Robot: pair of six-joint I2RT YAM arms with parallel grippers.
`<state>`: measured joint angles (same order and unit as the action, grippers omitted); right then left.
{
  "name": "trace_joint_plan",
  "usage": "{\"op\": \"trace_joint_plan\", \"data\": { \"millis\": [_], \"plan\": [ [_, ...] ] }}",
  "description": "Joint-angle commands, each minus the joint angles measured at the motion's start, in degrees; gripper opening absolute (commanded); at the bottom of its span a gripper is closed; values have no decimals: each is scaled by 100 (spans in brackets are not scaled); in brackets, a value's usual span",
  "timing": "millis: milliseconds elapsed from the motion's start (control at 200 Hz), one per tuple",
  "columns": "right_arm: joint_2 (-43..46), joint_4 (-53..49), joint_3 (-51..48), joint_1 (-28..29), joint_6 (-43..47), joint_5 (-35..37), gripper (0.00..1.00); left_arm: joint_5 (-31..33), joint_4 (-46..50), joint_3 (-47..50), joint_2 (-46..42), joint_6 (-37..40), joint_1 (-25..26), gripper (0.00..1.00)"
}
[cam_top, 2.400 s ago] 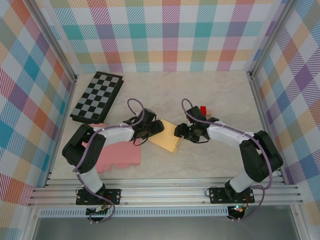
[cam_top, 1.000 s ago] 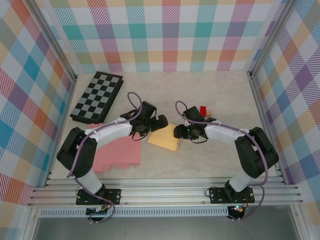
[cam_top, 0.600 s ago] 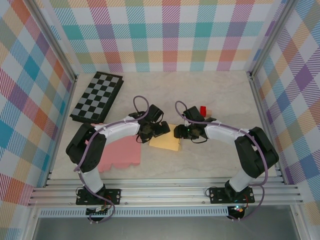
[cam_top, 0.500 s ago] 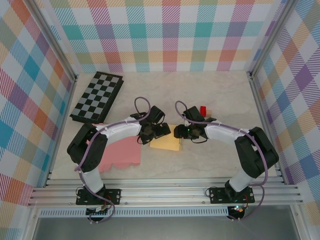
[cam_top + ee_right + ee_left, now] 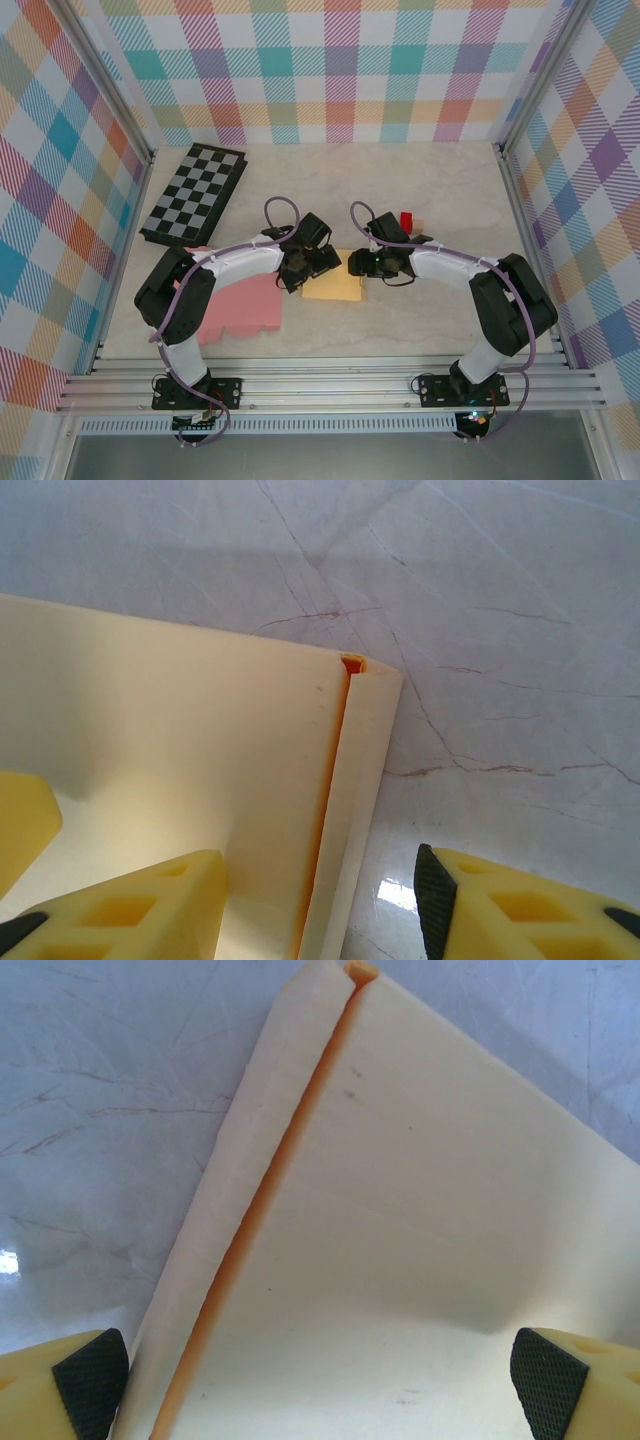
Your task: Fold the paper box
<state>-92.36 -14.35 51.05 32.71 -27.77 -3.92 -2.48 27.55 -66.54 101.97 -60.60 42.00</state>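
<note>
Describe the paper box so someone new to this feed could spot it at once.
On the marble table, look to the middle, where the left gripper and right gripper nearly meet. The paper box lies flat beneath their tips: pale yellow with a folded edge strip, unlike the pink slab to its left or the checkerboard behind.

Robot lab test cell. Silver aluminium extrusion frame (image 5: pixel 330 385) boxes in a grey marble-look tabletop (image 5: pixel 420 325), with multicolour plaid backdrop panels (image 5: pixel 340 70) on three sides. Black arm base plates (image 5: pixel 195 392) are bolted to the front rail. Stray props: folded black-and-white chessboard (image 5: pixel 193 195), pink foam slab (image 5: pixel 235 312).
</note>
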Motion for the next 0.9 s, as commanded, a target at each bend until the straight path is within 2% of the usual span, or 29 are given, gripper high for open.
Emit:
{"op": "trace_joint_plan", "data": {
  "millis": [0, 165, 545, 900],
  "plan": [
    [-78, -10, 46, -10, 29, 8, 55, -2, 462, -118, 109, -363, 87, 100],
    [-133, -29, 41, -8, -24, 15, 54, -56, 898, -367, 186, -517, 104, 100],
    [-151, -15, 19, -10, -53, 23, 54, -243, 874, -421, -25, -779, 183, 100],
    [-135, -23, -11, -11, -19, 33, 54, -297, 604, -475, 286, -743, 182, 100]
  ]
}}
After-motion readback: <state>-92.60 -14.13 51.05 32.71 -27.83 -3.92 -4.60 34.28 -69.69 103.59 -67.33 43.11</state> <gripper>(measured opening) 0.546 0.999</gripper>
